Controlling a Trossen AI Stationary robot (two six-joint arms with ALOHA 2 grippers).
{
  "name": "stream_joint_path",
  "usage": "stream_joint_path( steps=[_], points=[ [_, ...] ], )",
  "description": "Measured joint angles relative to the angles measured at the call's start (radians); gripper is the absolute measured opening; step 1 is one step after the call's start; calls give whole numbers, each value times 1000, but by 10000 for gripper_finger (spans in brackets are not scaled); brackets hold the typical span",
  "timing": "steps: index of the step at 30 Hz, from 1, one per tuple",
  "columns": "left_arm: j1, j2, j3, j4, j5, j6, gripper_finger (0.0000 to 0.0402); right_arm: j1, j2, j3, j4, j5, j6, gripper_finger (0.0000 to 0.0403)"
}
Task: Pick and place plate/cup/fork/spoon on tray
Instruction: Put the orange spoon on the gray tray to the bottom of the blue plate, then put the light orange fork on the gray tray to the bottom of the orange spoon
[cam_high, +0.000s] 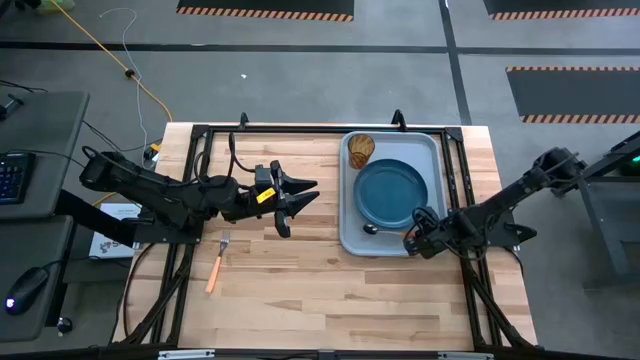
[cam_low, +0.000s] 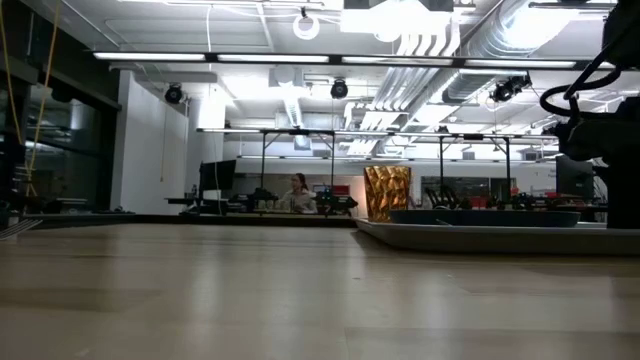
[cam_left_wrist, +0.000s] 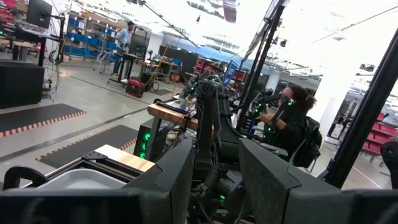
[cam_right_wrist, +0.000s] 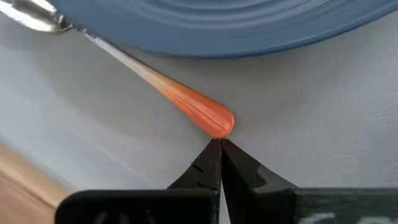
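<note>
The light blue-grey tray (cam_high: 349, 215) lies at the table's right. On it rest the dark blue plate (cam_high: 392, 192) and, at its far left corner, the amber cup (cam_high: 361, 150), upright. The spoon (cam_right_wrist: 186, 106) lies flat on the tray floor beside the plate's near rim. My right gripper (cam_right_wrist: 219, 144) is shut, pointing steeply down, its tips just at the spoon handle's free end. The orange-handled fork (cam_high: 216, 264) lies on the wood at the left. My left gripper (cam_high: 308, 194) hovers open above the table's middle with nothing between its fingers. My right gripper's shut fingertips (cam_right_wrist: 211, 163) stand right against the rounded free end of the spoon's orange handle (cam_right_wrist: 219, 124), coming from above at a slant. I cannot tell whether they touch it. The spoon lies flat on the tray.
Black frame rails (cam_high: 200, 135) run along the table's edges and past the tray. Bare wood (cam_high: 330, 300) stretches across the near half. A person (cam_left_wrist: 292, 124) sits beyond the table in the left wrist view. A desk with a keyboard (cam_high: 12, 175) stands to the left.
</note>
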Motion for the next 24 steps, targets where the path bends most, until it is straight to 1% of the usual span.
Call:
stream_joint_path(
  steps=[3, 6, 7, 9, 10, 12, 14, 16, 18, 20, 22, 24],
  points=[
    [0, 0, 0, 0, 0, 0, 122, -13, -1, 0, -5, -13, -12, 0],
    [0, 0, 0, 0, 0, 8, 122, -15, -22, 1, -16, -77, -58, 0],
    [0, 0, 0, 0, 0, 18, 122, -10, -34, 5, -36, -102, -66, 0],
    [0, -4, 0, -4, 0, 39, 122, 9, -69, 31, -81, -106, -86, 0],
    [0, -10, 0, -11, 0, 49, 122, 21, -89, 52, -95, -92, -95, 0],
    [0, -18, 1, -9, 0, 59, 122, 50, -134, 89, -99, -32, -137, 0],
    [-1, -37, 1, -48, 0, 54, 122, 79, -177, 124, -44, 46, -200, 0],
    [-1, -56, 1, -101, -6, 0, 122, 103, -216, 147, 50, 139, -266, 0],
    [2, -91, 1, -236, -6, -87, 128, 118, -239, 151, 148, 220, -327, 0],
    [14, -127, 2, -389, -6, -196, 140, 121, -251, 151, 210, 273, -369, 0],
    [22, -164, 3, -583, -6, -329, 157, 116, -251, 151, 227, 303, -383, 0],
    [23, -184, 2, -774, -4, -464, 177, 107, -247, 151, 210, 307, -381, 0]
  ],
)
